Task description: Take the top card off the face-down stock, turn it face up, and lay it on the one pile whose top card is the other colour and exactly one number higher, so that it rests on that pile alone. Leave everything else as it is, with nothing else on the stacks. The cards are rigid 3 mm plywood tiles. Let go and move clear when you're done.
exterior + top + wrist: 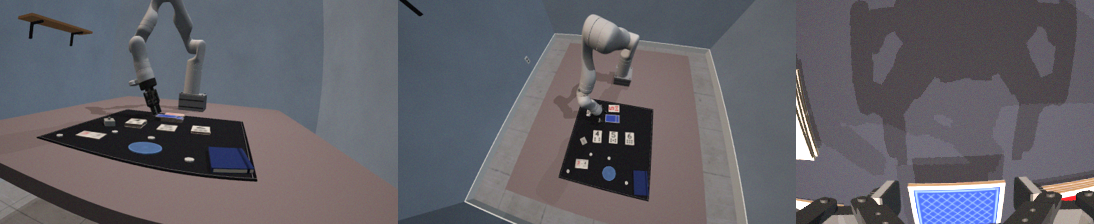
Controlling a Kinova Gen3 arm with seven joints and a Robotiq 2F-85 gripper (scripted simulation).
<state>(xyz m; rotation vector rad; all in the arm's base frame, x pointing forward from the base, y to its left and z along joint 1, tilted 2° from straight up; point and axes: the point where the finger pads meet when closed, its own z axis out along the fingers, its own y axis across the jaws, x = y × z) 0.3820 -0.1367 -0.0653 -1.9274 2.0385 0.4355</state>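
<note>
The face-down stock (612, 118) is a blue-backed pile at the back of the black mat (610, 149). A face-up red 5 card (613, 108) lies just behind it. Three face-up piles stand in a row: black 4 (597, 136), black 5 (613, 137), black 6 (629, 138). My gripper (597, 120) is low at the stock's left end, tilted towards it. It is open, and in the wrist view the gripper (957, 195) has a finger on either side of the stock's blue top card (956, 205). I cannot tell whether the fingers touch it.
A small grey block (583, 140) sits left of the 4 pile. A card with a red 3 and a black 4 (581, 164) lies front left. A blue disc (608, 173), a blue book (641, 182) and several small white discs are at the front.
</note>
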